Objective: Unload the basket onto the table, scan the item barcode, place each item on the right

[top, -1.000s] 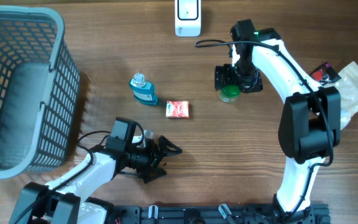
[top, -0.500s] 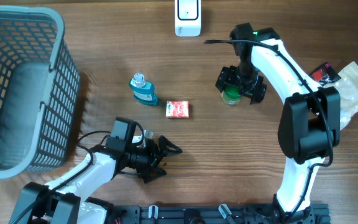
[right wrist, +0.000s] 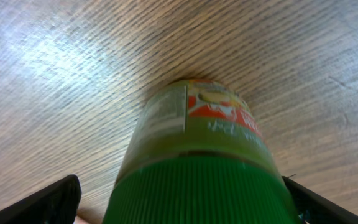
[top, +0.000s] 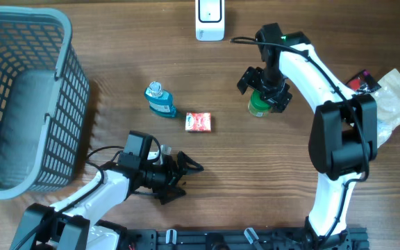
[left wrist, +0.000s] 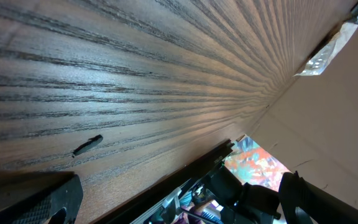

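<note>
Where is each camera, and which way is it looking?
Overhead: above the table, looking straight down; both arms show, left gripper and right gripper.
Left wrist: on the left arm, looking low along the wood; its fingers frame the bottom corners.
Right wrist: on the right arm, facing the green-lidded jar; fingers either side.
Shared: overhead and right wrist both see the jar.

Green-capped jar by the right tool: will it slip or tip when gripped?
The jar looks rigid; its ribbed cap should grip well, the glossy label less so. Standing upright, an off-centre push might tip it; then its round body would roll.
</note>
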Controlling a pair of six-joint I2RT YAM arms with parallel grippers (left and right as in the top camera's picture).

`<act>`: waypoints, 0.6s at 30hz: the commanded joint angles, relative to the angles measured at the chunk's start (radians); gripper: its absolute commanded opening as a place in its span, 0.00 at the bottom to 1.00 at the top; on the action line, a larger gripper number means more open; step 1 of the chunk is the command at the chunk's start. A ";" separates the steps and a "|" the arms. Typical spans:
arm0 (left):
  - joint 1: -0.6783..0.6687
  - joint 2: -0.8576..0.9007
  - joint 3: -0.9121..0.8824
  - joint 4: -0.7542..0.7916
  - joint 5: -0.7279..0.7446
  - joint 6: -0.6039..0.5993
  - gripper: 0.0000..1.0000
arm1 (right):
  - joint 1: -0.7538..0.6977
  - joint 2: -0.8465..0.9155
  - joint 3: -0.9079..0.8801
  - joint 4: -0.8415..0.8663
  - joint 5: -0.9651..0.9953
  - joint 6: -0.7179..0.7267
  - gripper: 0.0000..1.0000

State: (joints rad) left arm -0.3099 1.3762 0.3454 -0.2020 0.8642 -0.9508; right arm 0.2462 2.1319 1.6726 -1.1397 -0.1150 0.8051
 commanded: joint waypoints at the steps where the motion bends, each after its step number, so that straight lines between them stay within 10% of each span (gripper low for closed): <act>1: 0.004 0.045 -0.054 -0.019 -0.342 0.080 1.00 | 0.003 0.030 0.014 -0.002 0.014 -0.130 1.00; 18: 0.004 0.045 -0.054 -0.019 -0.342 0.080 1.00 | 0.003 0.030 0.014 -0.014 0.070 -0.330 0.80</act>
State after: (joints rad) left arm -0.3099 1.3762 0.3454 -0.2020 0.8642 -0.9508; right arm 0.2462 2.1433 1.6726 -1.1442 -0.0689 0.5426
